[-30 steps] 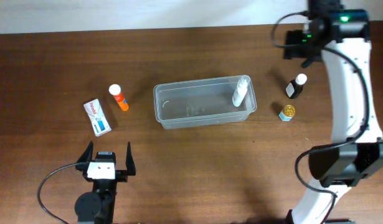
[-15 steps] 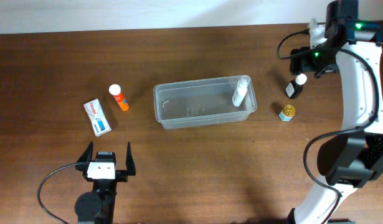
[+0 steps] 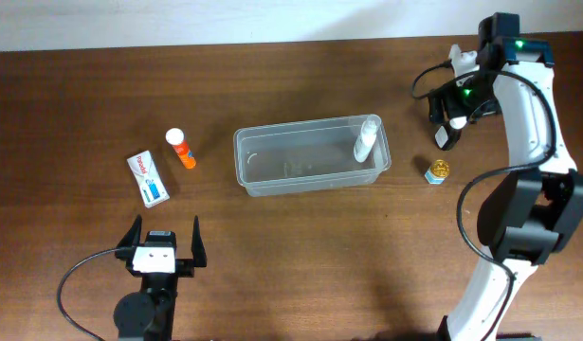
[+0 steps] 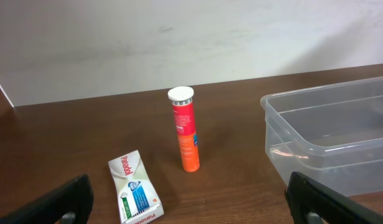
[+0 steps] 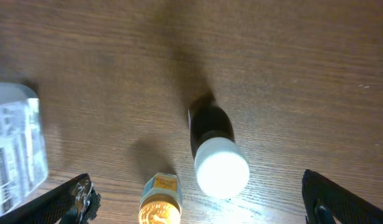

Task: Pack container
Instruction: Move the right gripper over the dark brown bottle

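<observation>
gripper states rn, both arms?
Left gripper: open, empty.
Right gripper: open, empty, above the dark bottle.

The right arm, at the right of the frame, has curved white links, black joints, a green light and looping black cable. The left arm, lower left, is black with a white block and black jaws, possibly screw-studded.
</observation>
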Controlling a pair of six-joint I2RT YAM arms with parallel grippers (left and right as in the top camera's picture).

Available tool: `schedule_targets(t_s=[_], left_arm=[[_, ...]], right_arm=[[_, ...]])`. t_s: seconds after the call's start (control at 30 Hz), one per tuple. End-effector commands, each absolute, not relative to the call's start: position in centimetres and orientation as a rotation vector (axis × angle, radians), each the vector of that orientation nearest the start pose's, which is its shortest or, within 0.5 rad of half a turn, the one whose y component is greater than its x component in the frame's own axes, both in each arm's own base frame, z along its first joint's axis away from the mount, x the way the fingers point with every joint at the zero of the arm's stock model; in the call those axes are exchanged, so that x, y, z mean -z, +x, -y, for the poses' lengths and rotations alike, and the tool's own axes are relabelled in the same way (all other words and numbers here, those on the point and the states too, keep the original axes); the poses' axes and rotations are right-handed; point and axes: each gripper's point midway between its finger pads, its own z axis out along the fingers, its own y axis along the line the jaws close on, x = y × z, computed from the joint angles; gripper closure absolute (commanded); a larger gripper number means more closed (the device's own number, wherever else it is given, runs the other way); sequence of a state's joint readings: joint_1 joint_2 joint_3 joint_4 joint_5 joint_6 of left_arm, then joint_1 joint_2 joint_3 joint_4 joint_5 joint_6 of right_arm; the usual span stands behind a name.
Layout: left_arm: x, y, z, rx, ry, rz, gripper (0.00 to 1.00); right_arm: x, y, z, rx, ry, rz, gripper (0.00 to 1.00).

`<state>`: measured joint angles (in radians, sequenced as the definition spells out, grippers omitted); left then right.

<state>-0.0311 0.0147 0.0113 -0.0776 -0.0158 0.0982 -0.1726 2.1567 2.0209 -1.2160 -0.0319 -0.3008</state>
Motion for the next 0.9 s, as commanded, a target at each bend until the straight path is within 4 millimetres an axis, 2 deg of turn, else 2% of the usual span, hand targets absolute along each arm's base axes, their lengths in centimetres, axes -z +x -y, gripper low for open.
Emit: schedule_targets(t_s=[0.0,0.13,0.23,0.53,0.87], left_arm=[[-15.6,24.6,0.3,-0.085,0.099,-1.649,0.01],[-15.6,24.6,0.3,-0.085,0.099,-1.649,0.01],[-15.6,24.6,0.3,-0.085,0.099,-1.649,0.01],[-15.6,24.6,0.3,-0.085,0.099,-1.649,0.01],[-15.6,24.6,0.3,-0.085,0.099,-1.649,0.01]], right_arm=[[-9.9,46.2,8.6,0.006,-0.181,-2.957,0.01],[-8.3,46.0,8.9,-0.034,-0.164,-2.987,0.01],[-7.5,46.1,8.3,-0.102,-0.196,-2.989,0.02],[-4.4,45.9,8.3,-0.123,-0.217,-3.046,0.00],[-4.3,46.2,8.5,-0.111,-0.220,-3.037,0.18]])
